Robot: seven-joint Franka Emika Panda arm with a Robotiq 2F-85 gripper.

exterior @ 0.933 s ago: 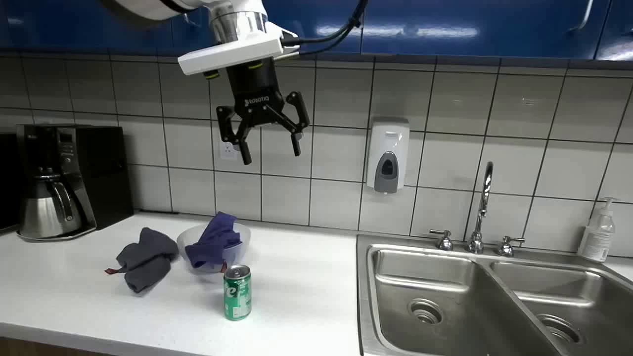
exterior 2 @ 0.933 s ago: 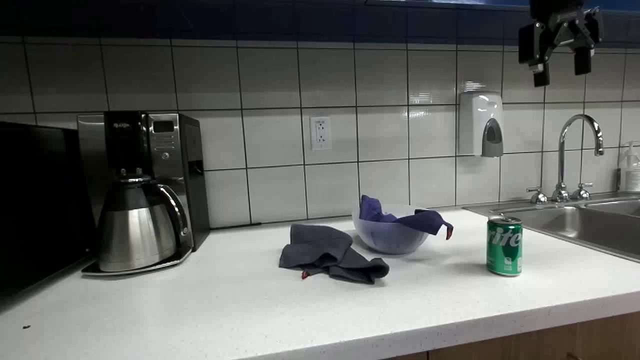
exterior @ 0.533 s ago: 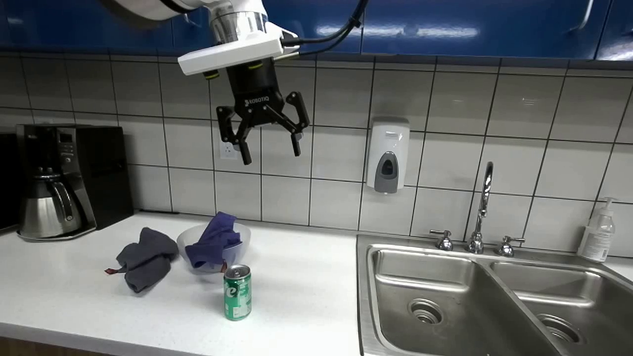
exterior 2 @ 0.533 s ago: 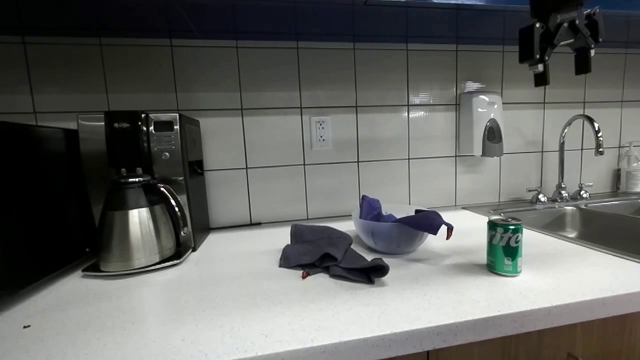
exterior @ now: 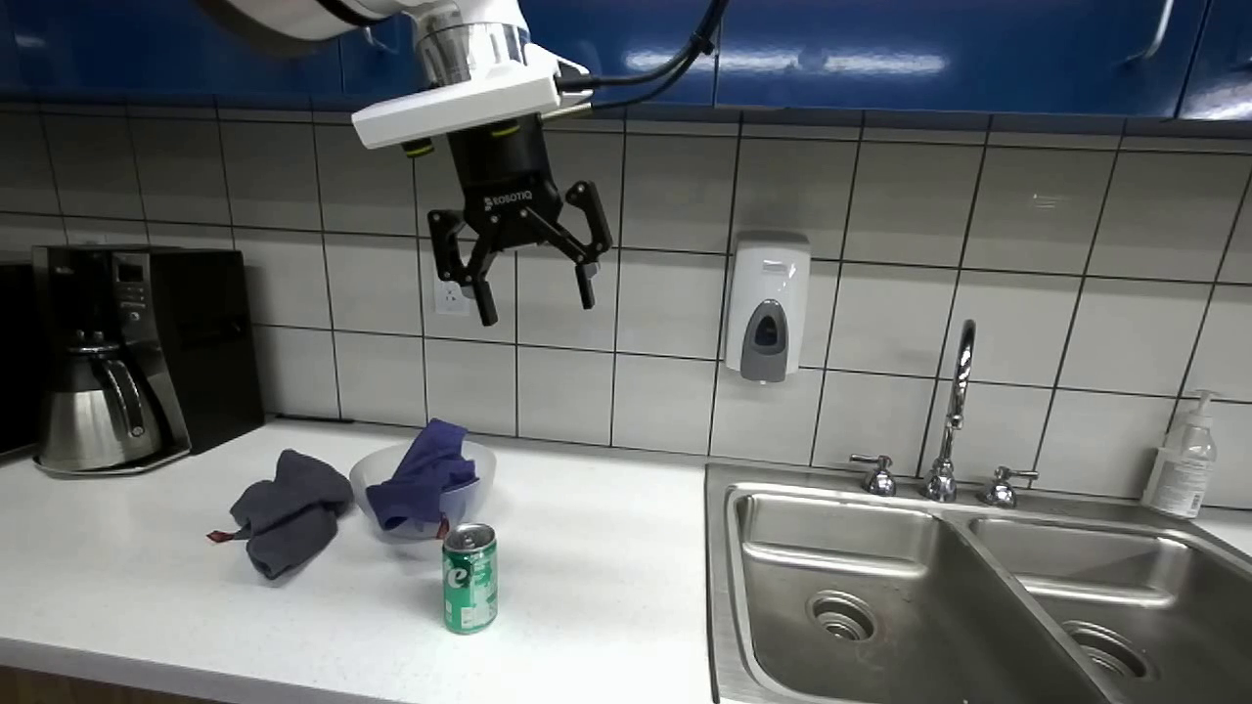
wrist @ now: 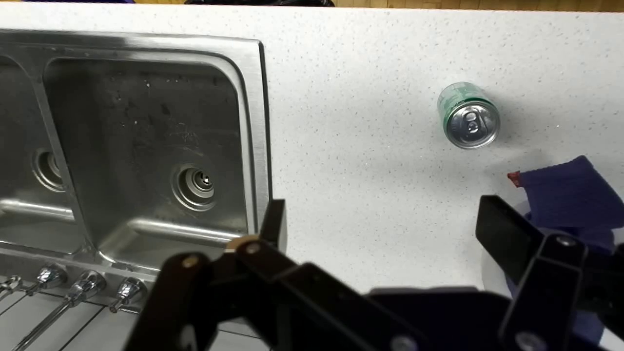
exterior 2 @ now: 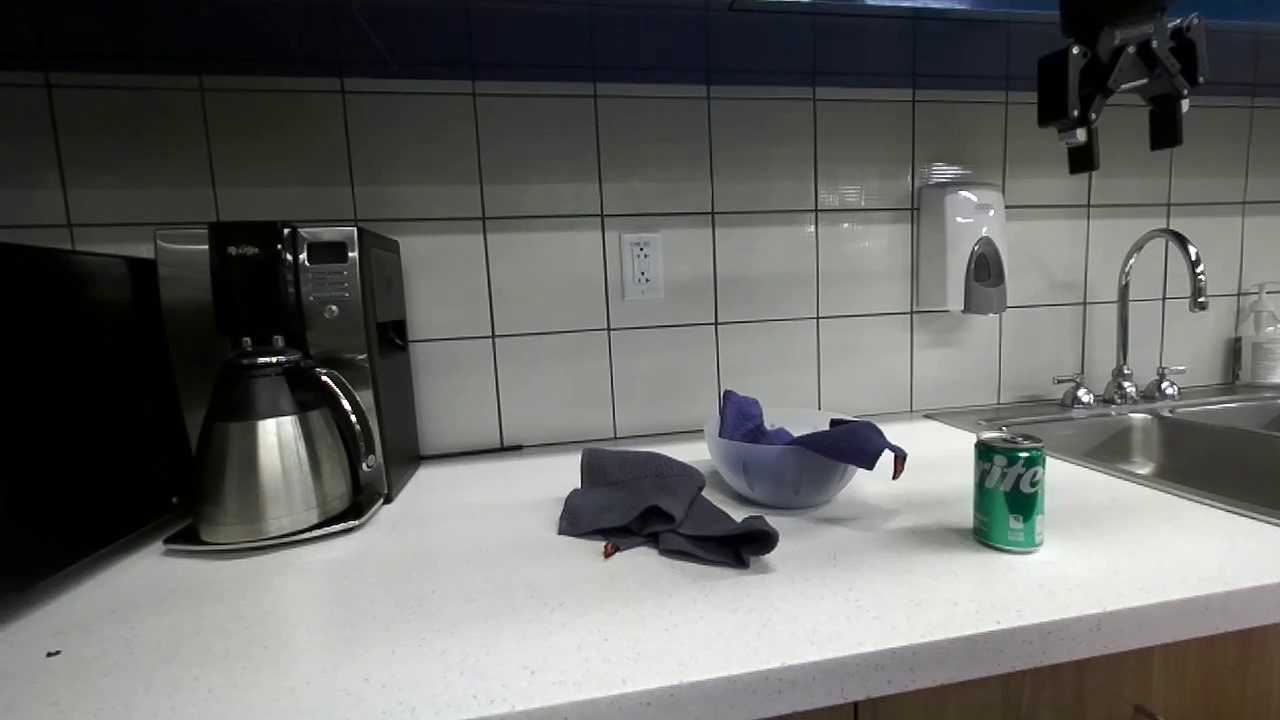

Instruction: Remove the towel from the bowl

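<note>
Currently, the claw (exterior: 537,313) hangs high above the worktop (exterior 2: 400,620); it is opened wide and it holds nothing. The purple towel (exterior: 421,489) lies partly inside the bowl (exterior 2: 775,478), with one end hanging over the side; on this end is a red tag (exterior 2: 899,466). Just beside the bowl, a grey towel (exterior 2: 640,495) lies crumpled; whether they touch, I cannot tell. A green can (exterior 2: 1010,505) stands upright nearby.

There are 2 towels (exterior: 421,479), 1 bowl (exterior 2: 780,478), 1 can (exterior 2: 1010,495), 1 faucet (exterior 2: 1123,310) and 2 sink basins (exterior: 871,567).
</note>
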